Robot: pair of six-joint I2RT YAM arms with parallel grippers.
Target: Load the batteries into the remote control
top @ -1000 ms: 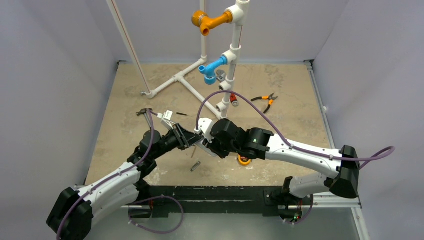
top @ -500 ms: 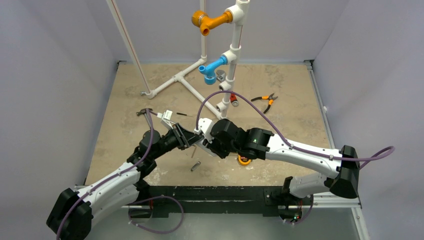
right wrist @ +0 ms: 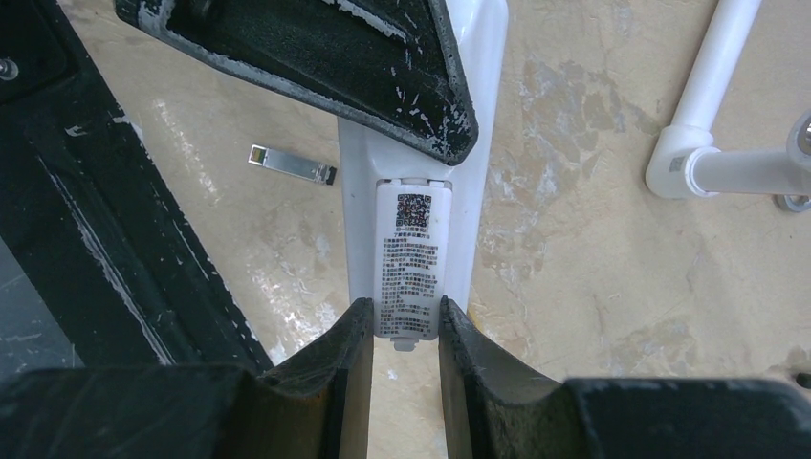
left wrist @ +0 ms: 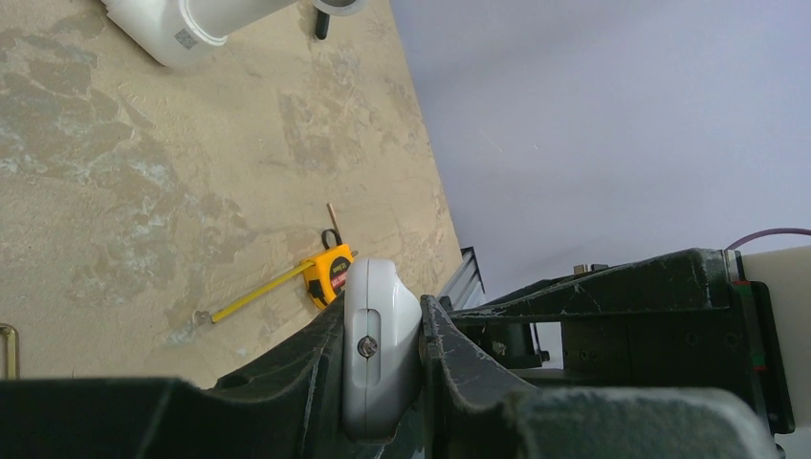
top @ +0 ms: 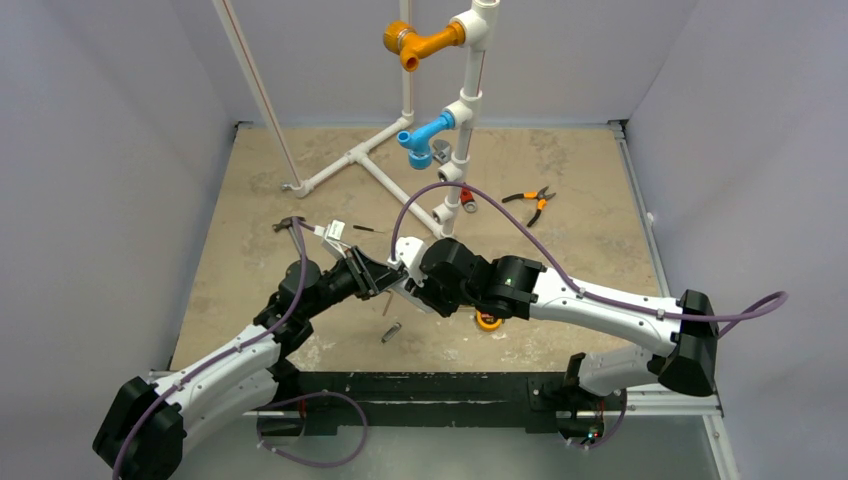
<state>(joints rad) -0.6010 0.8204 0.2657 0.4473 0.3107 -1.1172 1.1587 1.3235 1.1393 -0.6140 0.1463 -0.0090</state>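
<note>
The white remote control (left wrist: 378, 354) is clamped edge-on between my left gripper's (left wrist: 383, 368) black fingers and held above the table. In the right wrist view its back faces up, showing the labelled battery cover (right wrist: 413, 258). My right gripper (right wrist: 399, 335) is shut, with one finger on each side of that cover's lower end. In the top view both grippers meet at the remote (top: 405, 281) in mid-table. A small red item (top: 467, 197) lies by the pipe base; I cannot tell whether it is a battery. No battery shows in either wrist view.
A yellow tape measure (top: 488, 320) lies under the right arm and also shows in the left wrist view (left wrist: 330, 277). A small metal clip (top: 391, 331) lies near the front. Orange-handled pliers (top: 530, 200) lie back right. A white pipe frame (top: 400, 190) stands behind.
</note>
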